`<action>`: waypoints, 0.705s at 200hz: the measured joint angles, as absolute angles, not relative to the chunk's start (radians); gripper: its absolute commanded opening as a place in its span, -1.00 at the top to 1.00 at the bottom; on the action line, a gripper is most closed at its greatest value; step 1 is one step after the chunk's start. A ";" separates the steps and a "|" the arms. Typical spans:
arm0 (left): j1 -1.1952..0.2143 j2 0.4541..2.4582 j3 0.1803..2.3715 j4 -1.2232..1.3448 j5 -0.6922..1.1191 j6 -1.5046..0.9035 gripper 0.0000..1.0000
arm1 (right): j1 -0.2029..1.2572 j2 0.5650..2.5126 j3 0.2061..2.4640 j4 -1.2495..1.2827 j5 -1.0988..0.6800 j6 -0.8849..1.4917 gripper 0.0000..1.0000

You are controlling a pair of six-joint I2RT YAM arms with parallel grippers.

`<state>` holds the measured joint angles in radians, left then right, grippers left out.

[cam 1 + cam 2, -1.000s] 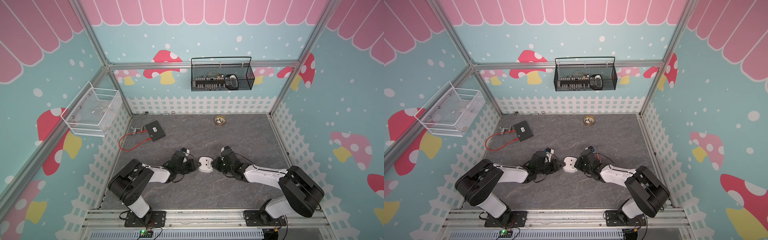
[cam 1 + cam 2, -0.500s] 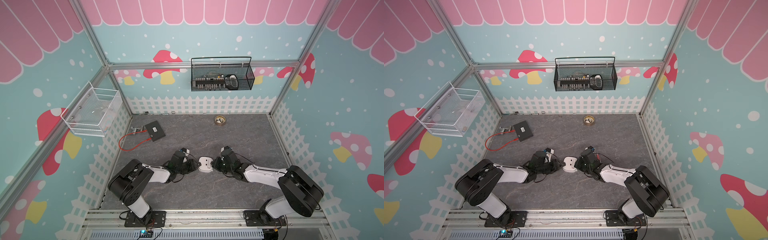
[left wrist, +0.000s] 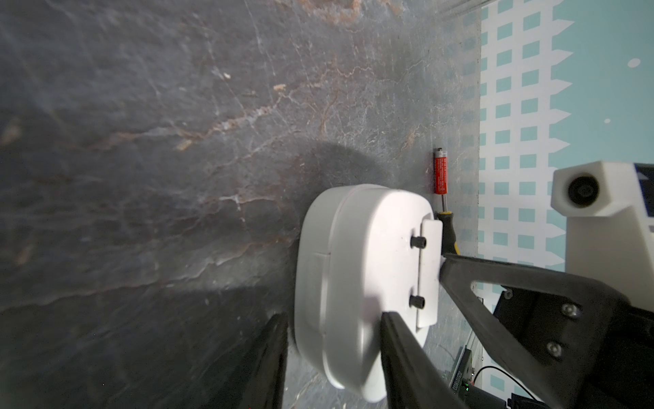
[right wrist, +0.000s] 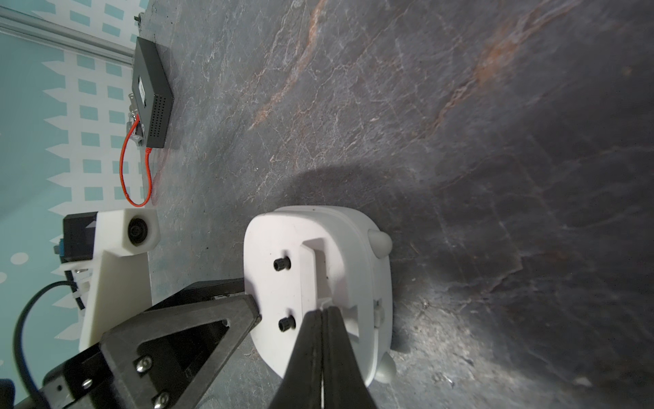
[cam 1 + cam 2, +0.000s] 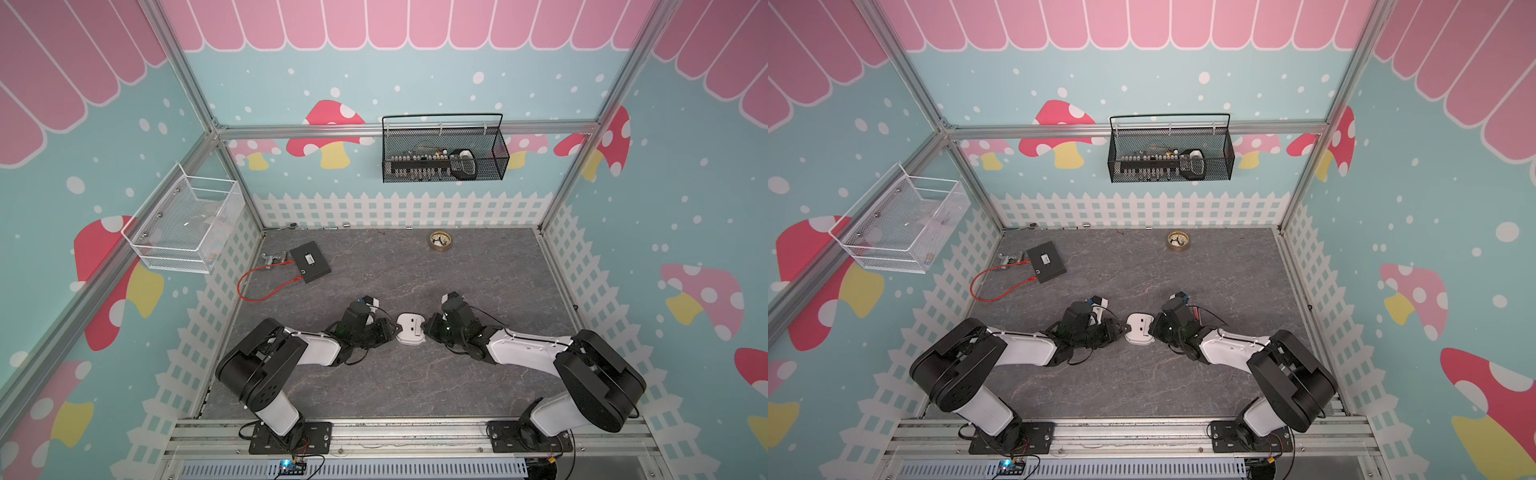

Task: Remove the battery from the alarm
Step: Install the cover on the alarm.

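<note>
Between the two gripper tips, mid-way across the grey floor (image 5: 415,395), the alarm (image 5: 410,329) lies back-up in both top views. The left gripper (image 3: 332,329) clamps the alarm's left edge through its thickness, one finger across the plain back and the other on the dial side (jaws part-spread, the gap filled by the casing). At the alarm's right edge I have the right gripper (image 4: 321,311) with its fingers pressed flat together, tips at the rim of the rectangular recess (image 4: 320,272). I cannot tell whether anything thin is nipped between them. The recess shows only white plastic.

Just beyond the alarm, to its right rear, the left wrist view shows the battery (image 3: 440,175) on the floor, outside the casing. A screwdriver (image 3: 448,240) lies in line with it, black-and-yellow handle nearest the alarm. I cannot confirm contact between the two.

Further behind the alarm, to its left, sits a black box (image 5: 310,262) with a looped red cable (image 5: 257,291). Behind the alarm to its right, near the back fence, is a brass dial (image 5: 440,241). Above that, a black mesh basket (image 5: 498,162) hangs on the back wall.
</note>
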<state>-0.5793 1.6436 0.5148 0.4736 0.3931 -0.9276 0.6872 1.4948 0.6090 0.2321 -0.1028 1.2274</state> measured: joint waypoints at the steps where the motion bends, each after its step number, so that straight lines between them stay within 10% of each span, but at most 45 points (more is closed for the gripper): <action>1: -0.579 1.644 0.515 0.474 0.393 -0.928 0.09 | 0.687 1.495 0.609 0.232 -0.103 1.227 0.86; 141: -0.579 1.644 0.515 0.474 0.393 -0.928 0.09 | 0.687 1.504 0.644 0.164 -0.113 1.185 1.00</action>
<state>-0.5793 1.6436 0.5148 0.4740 0.3931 -0.9276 0.6872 1.5040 0.6437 0.1638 -0.1135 1.1854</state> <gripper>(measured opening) 0.455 0.047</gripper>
